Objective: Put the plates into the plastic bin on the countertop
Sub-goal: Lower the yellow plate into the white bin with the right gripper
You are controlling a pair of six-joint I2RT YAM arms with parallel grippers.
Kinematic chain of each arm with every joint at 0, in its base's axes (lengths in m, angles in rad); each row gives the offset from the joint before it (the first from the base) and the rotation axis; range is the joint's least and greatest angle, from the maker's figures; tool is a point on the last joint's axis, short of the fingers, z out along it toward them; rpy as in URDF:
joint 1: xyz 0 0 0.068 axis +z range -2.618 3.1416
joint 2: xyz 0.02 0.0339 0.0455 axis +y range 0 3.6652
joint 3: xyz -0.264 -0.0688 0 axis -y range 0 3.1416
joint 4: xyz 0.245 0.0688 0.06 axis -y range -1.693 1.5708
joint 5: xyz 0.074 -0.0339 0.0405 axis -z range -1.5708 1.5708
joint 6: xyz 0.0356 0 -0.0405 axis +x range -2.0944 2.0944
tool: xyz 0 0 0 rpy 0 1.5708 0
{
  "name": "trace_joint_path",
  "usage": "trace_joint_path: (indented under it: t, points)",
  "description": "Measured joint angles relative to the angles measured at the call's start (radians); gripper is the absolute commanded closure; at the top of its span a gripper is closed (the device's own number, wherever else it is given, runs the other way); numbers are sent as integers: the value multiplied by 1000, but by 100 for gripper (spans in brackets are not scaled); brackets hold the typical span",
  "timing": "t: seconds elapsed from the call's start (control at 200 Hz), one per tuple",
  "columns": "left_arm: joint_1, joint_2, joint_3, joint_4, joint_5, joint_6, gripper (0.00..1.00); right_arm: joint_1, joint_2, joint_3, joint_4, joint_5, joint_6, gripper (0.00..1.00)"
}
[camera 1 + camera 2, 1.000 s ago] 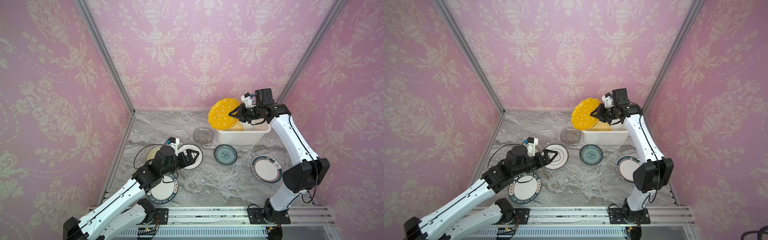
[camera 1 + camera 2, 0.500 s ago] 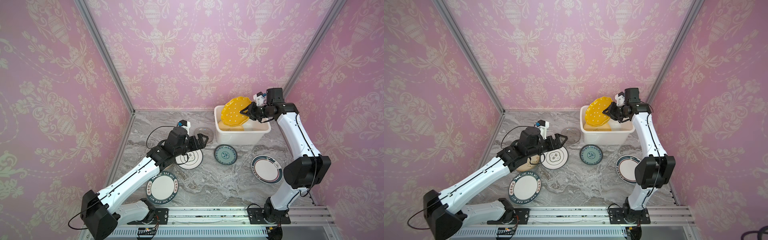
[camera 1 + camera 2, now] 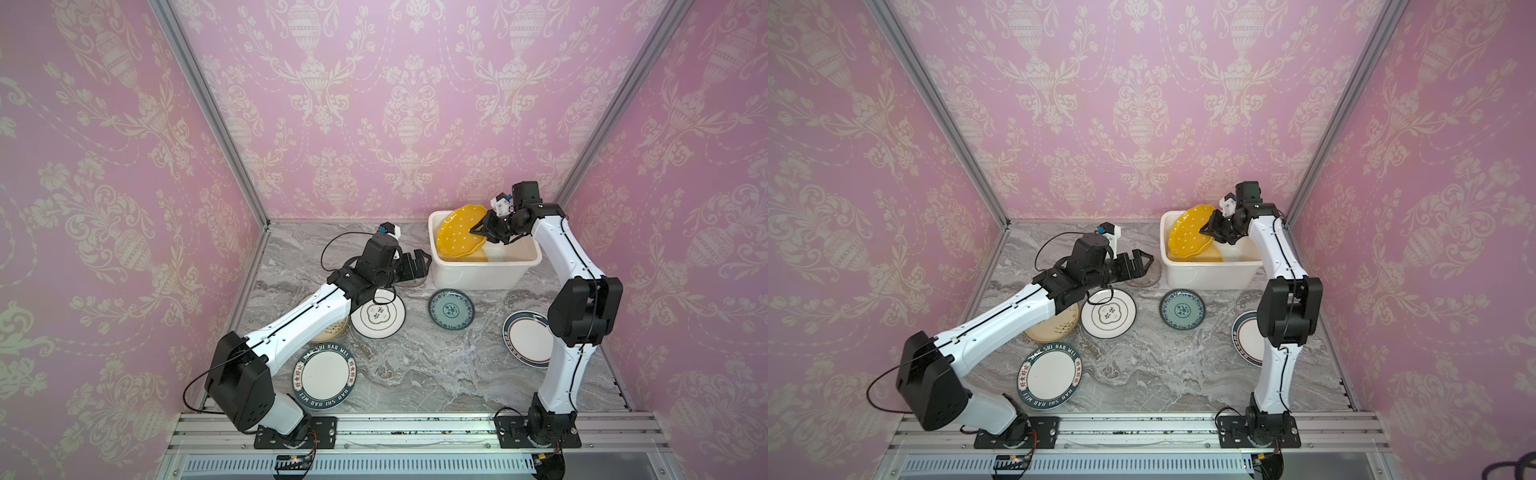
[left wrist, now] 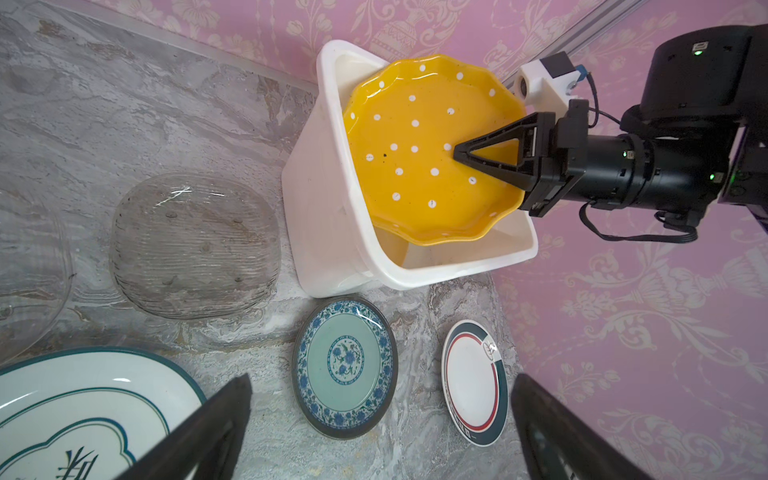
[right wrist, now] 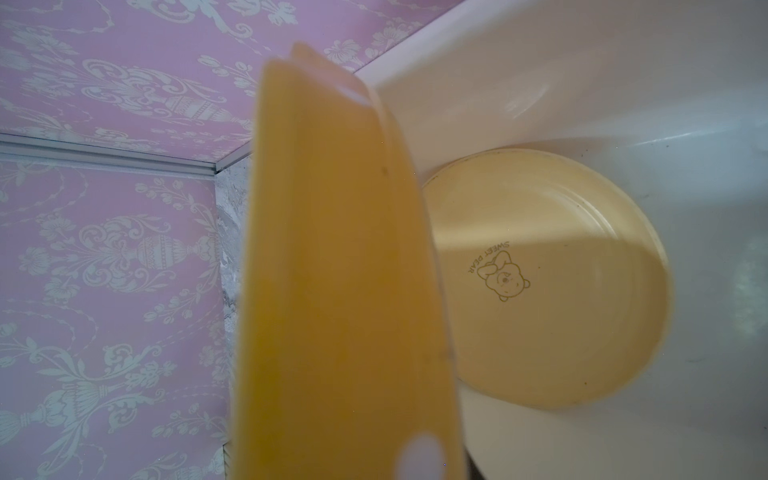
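Grey marble countertop (image 3: 419,374) bears the white bin (image 3: 478,275), teal plate (image 3: 451,309), lettered plate (image 3: 324,377), emblem plate (image 3: 377,314), red-lined plate (image 4: 471,380), glass plate (image 4: 193,245) — and, seemingly, a half-hidden cream plate (image 3: 1059,327).

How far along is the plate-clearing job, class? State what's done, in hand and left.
Done: the pale yellow plate lies in the plastic bin.
In hand: the right gripper holds the yellow dotted plate tilted, partly inside the bin.
Left: seven on the countertop, including the teal plate; the left gripper is open and empty.

yellow white-dotted plate (image 4: 407,187), white bin (image 4: 320,232)
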Motion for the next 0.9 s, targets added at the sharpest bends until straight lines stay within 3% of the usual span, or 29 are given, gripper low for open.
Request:
trace_joint_path:
  t: [0.3, 0.896]
  points:
    - [38, 138, 204, -78, 35, 1, 1, 0, 42, 0, 4, -42, -74, 92]
    - [75, 223, 293, -185, 113, 6, 1, -2, 131, -59, 67, -59, -112, 87]
